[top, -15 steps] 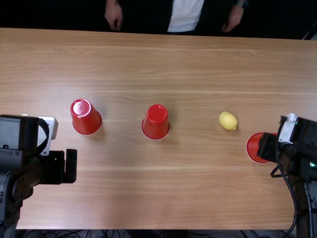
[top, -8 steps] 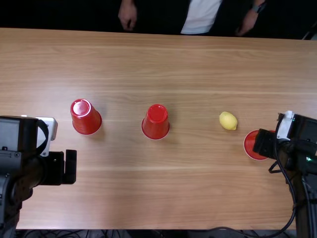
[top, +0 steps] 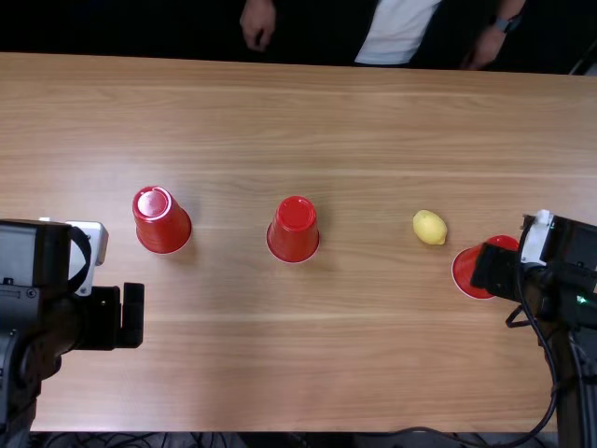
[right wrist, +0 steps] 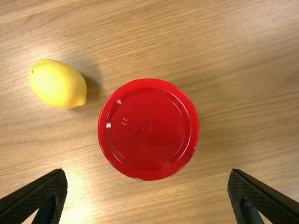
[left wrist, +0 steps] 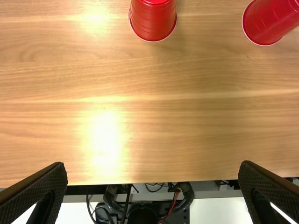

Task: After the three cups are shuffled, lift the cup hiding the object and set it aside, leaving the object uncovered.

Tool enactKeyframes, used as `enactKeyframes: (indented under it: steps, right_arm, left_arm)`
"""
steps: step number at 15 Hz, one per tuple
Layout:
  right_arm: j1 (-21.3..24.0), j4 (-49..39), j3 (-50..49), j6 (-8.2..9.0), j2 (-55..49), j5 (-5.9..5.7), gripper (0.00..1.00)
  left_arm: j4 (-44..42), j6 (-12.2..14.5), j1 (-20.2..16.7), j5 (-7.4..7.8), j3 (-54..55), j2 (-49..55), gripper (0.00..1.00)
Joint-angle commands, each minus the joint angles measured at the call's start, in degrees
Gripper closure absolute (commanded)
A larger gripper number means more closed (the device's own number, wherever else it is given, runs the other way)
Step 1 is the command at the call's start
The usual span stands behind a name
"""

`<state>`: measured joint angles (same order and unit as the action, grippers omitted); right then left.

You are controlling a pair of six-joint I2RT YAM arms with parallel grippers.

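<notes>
At the right of the tabletop (top: pixel 373 121), the yellow lemon (top: pixel 430 227) lies bare, just beside an upturned red cup (top: pixel 469 271). My right gripper (right wrist: pixel 147 193) hangs over that cup, fingers spread wide. Its wrist view gives faint raised marks on the cup's base, unreadable. My left gripper (left wrist: pixel 149 186) is spread too, facing two more cups (top: pixel 160 220).

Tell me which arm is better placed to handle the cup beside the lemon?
Right. The right end effector, open, hangs directly over that cup, beside the lemon. The left end effector sits far across the table.
</notes>
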<state>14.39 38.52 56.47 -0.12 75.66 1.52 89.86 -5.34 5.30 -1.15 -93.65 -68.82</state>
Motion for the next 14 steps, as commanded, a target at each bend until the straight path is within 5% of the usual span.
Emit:
enactKeyframes:
  steps: [1, 4, 10, 14]
  right_arm:
    - [-0.42, 0.46, 2.16, -0.30, -3.85, 0.27, 0.00]
    - [-1.65, 6.57, 6.02, 0.01, -7.98, 0.48, 0.00]
    - [-15.62, 15.12, 12.18, 0.33, -14.05, 0.70, 0.00]
    - [-21.60, 15.64, 10.86, 3.39, -19.23, 1.01, 0.00]
  left_arm:
    - [0.14, -0.67, 0.68, -0.12, 0.39, 1.40, 0.00]
    - [0.14, -0.67, 0.68, -0.12, 0.39, 1.58, 0.00]
    - [0.14, -0.67, 0.68, -0.12, 0.57, 2.37, 0.00]
    - [0.14, -0.67, 0.68, 0.51, 1.54, 4.13, 0.00]
